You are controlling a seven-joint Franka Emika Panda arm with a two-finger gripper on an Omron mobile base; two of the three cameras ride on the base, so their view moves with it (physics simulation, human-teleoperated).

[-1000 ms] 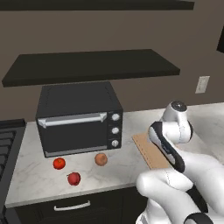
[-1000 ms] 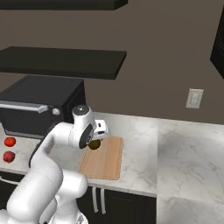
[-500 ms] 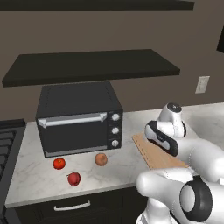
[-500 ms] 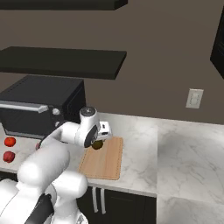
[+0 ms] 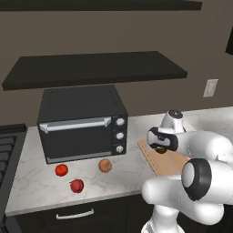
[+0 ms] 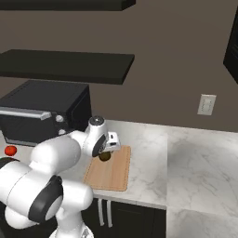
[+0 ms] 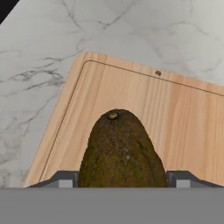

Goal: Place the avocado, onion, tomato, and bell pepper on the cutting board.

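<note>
The pincer [image 7: 118, 177] grips the avocado [image 7: 120, 148] between its fingers, above the cutting board [image 7: 183, 118] near its far end. Risk: the oval fruit, if released from height, may roll off the board onto the counter [image 5: 32, 182], as the board offers no raised edge.

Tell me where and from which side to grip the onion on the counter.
Grip the onion across its widest middle, coming straight down from above. It is a small smooth ball resting free on the marble counter, so any pair of opposite sides will do. The toaster oven stands close behind it, making a top approach likely safest.
</note>
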